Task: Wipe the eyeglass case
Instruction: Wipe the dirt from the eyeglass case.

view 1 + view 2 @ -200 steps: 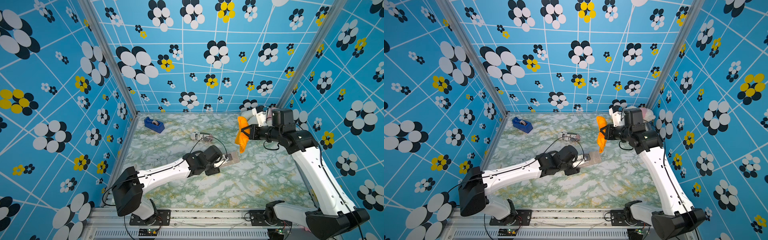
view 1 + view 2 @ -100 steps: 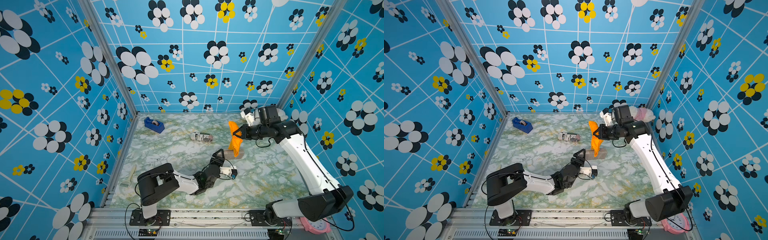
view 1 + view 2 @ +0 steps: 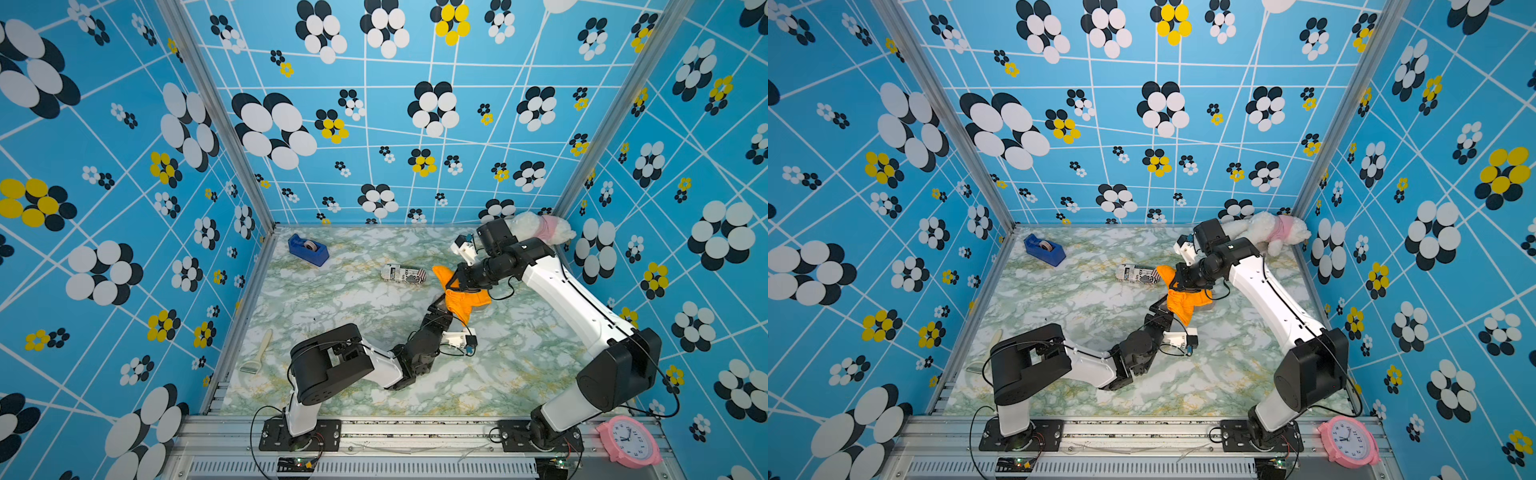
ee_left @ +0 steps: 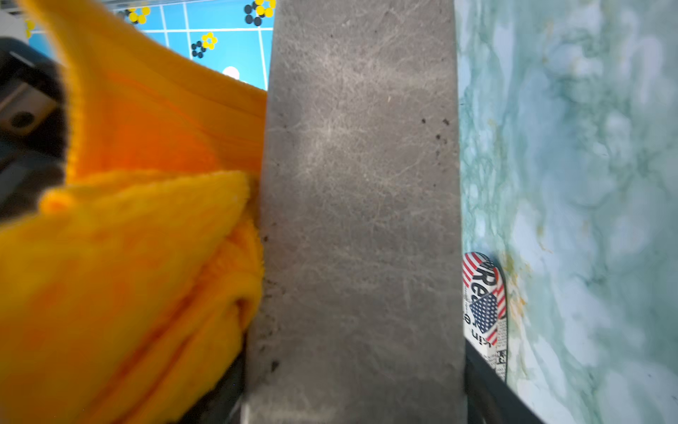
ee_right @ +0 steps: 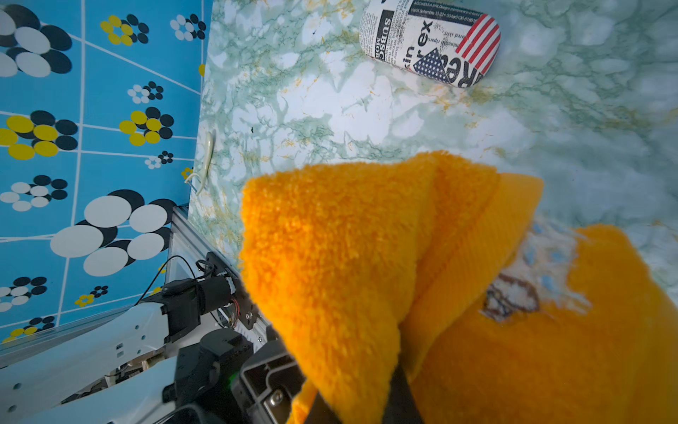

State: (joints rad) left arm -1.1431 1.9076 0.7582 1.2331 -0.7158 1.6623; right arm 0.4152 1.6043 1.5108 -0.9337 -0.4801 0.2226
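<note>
Left wrist: one gray case (image 4: 359,220), one cloth (image 4: 128,264).

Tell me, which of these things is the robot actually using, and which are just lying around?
In use:
- grey eyeglass case, held by the left gripper
- orange cloth, held by the right gripper and draped against the case

Lying about:
- blue tape dispenser
- newspaper-print container
- cream-handled tool
- white plush toy
- pink clock

Lowered orange cloth (image 3: 464,302) w/ right hand (image 3: 453,285) from mid-air onto grey case (image 4: 359,220); folded left arm (image 3: 384,370) back, elbow well above tabletop (image 3: 332,299), left hand (image 3: 440,306) under cloth.
</note>
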